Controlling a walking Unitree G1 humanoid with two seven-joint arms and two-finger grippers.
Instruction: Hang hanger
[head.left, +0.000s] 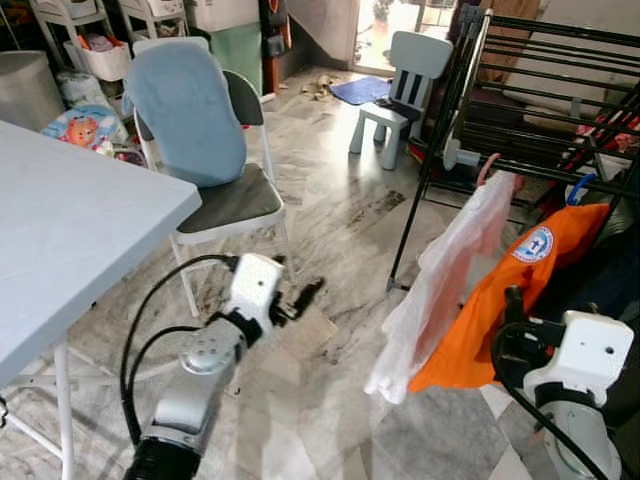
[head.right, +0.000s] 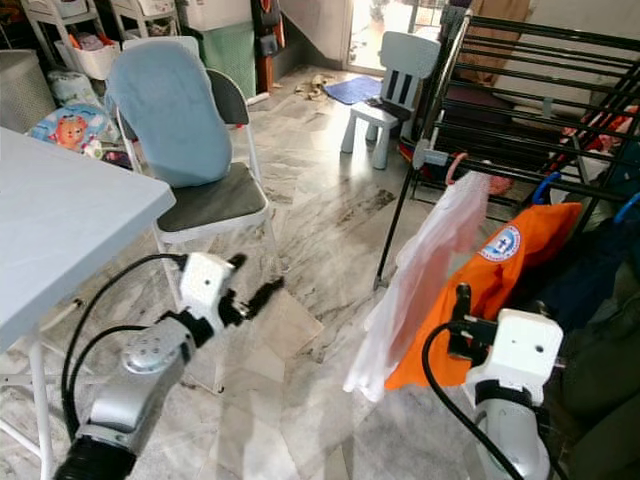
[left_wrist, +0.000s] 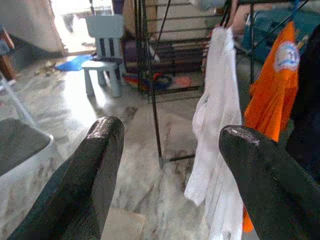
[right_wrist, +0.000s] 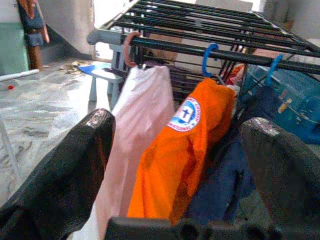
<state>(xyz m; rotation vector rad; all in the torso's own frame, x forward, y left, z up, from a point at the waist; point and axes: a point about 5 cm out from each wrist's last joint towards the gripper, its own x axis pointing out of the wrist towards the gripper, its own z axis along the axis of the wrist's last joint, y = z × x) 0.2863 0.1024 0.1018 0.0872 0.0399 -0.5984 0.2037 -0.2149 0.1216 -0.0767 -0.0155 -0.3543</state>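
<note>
A: Where are the hangers at this moment?

B: They are already on the black drying rack (head.left: 560, 60), at the robot's right and a little forward. The pink hanger (right_wrist: 131, 47) hooks over the front bar and carries the white garment (head.left: 445, 290). Just beside it, further to the right along the same bar, a blue hanger (right_wrist: 209, 52) carries the orange shirt (head.left: 500, 300). A dark blue garment (right_wrist: 225, 185) hangs next after that.

A: And the two grippers?

B: The right gripper (right_wrist: 182, 150) has its fingers spread wide, with nothing between them. It points straight at the orange shirt, close before it and below the bar. The left gripper (left_wrist: 175, 165) is also spread and empty. It stays over the floor near the folding chair (head.left: 215, 200) and the white table (head.left: 70, 230), well apart from the rack.

A: So which arm is nearer?

B: The right one, clearly. The bar runs across in front of it, from the robot's left to its right, and the hooks sit on the bar above the fingers.

A: What is left to do, then?

B: I judge that the hanging is done or almost done, because each hook I can see is sitting on the bar. If any correction is needed, the right arm must go up toward the bar.
</note>
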